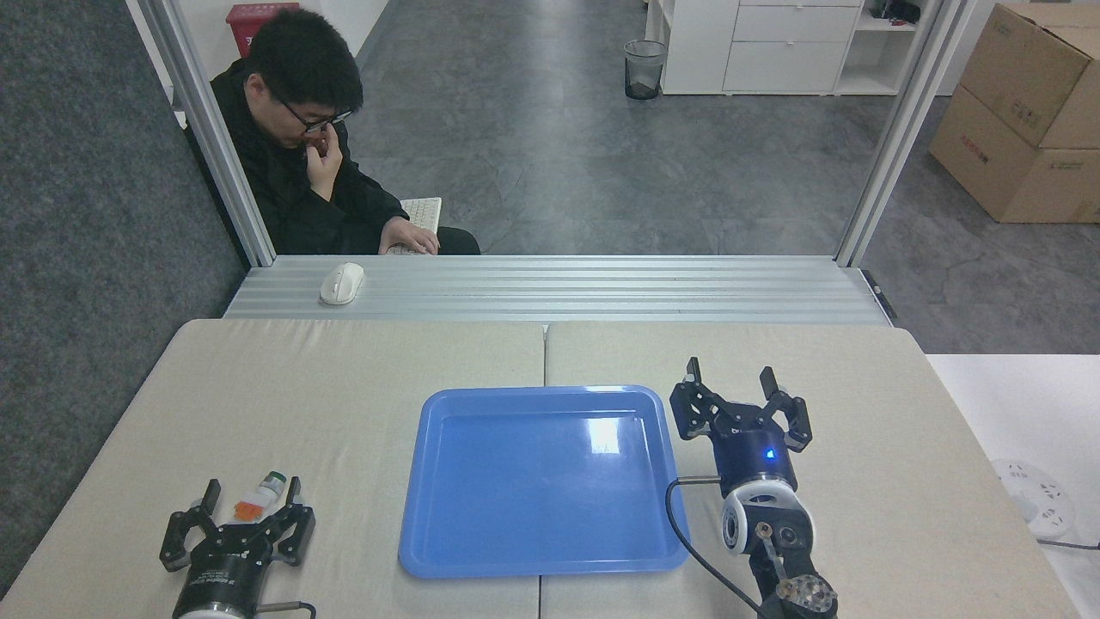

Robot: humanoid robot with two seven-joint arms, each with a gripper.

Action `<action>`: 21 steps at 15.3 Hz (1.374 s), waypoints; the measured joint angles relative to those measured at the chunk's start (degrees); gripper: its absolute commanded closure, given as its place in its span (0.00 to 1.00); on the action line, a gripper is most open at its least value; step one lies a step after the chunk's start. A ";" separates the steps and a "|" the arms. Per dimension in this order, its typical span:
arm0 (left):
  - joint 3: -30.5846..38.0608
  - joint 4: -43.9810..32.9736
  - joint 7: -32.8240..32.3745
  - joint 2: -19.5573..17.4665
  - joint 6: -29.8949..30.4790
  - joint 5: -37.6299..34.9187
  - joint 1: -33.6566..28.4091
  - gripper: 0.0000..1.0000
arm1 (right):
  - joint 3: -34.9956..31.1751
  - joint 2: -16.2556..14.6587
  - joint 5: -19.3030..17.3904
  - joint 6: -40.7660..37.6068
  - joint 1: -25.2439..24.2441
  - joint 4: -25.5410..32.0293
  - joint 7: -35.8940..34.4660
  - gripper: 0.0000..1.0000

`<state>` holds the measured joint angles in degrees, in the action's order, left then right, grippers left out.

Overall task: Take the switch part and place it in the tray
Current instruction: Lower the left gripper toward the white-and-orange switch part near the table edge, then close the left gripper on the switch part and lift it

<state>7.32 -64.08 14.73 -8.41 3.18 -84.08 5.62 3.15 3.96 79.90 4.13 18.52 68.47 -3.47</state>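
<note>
One small white plastic switch part with an orange section and a dark green tip (260, 496) is lying on the beige table (361, 370), between the spread fingers of the left gripper (251, 497), left of one glossy blue rectangular tray (541, 563). The right gripper (731, 378) is hovering just beside the tray's right rim, fingers apart, pointing away.

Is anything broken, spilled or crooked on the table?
Nothing looks broken or spilled. The switch part lies tilted on the table, between the open fingers of the left tool. The blue tray is empty and sits straight.
</note>
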 measured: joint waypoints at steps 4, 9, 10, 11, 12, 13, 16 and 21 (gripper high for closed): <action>-0.11 1.33 0.01 -0.37 0.05 -0.15 -0.88 0.00 | 0.01 0.00 0.00 0.00 0.00 0.00 0.00 0.00; -0.21 2.50 0.02 -0.63 0.13 -0.47 -1.26 0.61 | 0.01 0.00 0.00 0.00 -0.01 0.00 0.00 0.00; -0.23 2.67 0.12 -0.70 1.21 -0.51 -1.39 0.87 | 0.01 0.00 0.00 0.00 -0.01 0.00 0.00 0.00; -0.24 2.79 0.27 -0.78 2.71 -0.53 -1.53 1.00 | 0.01 0.00 0.00 0.00 -0.02 0.00 0.00 0.00; -0.24 2.88 0.39 -0.85 3.94 -0.53 -1.66 1.00 | 0.01 0.00 0.00 0.00 -0.02 0.00 0.00 0.00; -0.23 2.94 0.52 -0.91 5.01 -0.53 -1.77 1.00 | 0.01 0.00 0.00 0.00 -0.02 0.00 0.00 0.00; -0.11 2.70 0.61 -1.10 6.28 -0.34 -1.96 1.00 | 0.02 0.00 0.00 0.00 -0.04 0.00 0.00 0.00; -0.18 -3.28 -1.61 -1.21 7.91 0.22 -0.27 1.00 | 0.04 -0.04 -0.01 0.00 -0.04 0.00 0.00 0.00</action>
<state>7.14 -67.36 13.12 -9.63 11.09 -83.86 5.35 3.19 3.91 79.90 4.13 18.48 68.47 -3.47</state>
